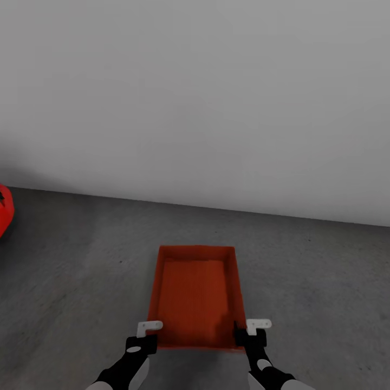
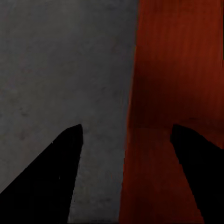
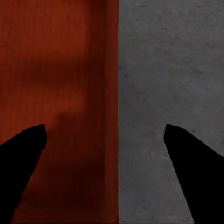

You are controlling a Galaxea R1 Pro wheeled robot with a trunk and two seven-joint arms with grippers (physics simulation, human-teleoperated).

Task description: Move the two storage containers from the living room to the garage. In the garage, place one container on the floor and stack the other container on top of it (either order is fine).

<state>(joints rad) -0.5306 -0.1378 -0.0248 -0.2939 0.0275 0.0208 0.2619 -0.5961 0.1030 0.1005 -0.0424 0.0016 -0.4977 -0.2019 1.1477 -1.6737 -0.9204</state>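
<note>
One orange-red open-top storage container (image 1: 196, 295) rests on the dark grey garage floor (image 1: 81, 271), a short way from the white wall. My left gripper (image 1: 154, 328) is at its near left corner, and my right gripper (image 1: 248, 327) is at its near right corner. In the left wrist view the container wall (image 2: 133, 140) runs between the spread fingers (image 2: 56, 168) with a gap on each side. The right wrist view has the same: the wall (image 3: 111, 116) lies between wide-apart fingers (image 3: 186, 158). Both grippers are open and hold nothing. The second container is out of view.
A plain white wall (image 1: 195, 97) closes off the space beyond the container. Part of a glossy red car (image 1: 4, 210) pokes in at the left edge. Bare grey floor lies on both sides of the container.
</note>
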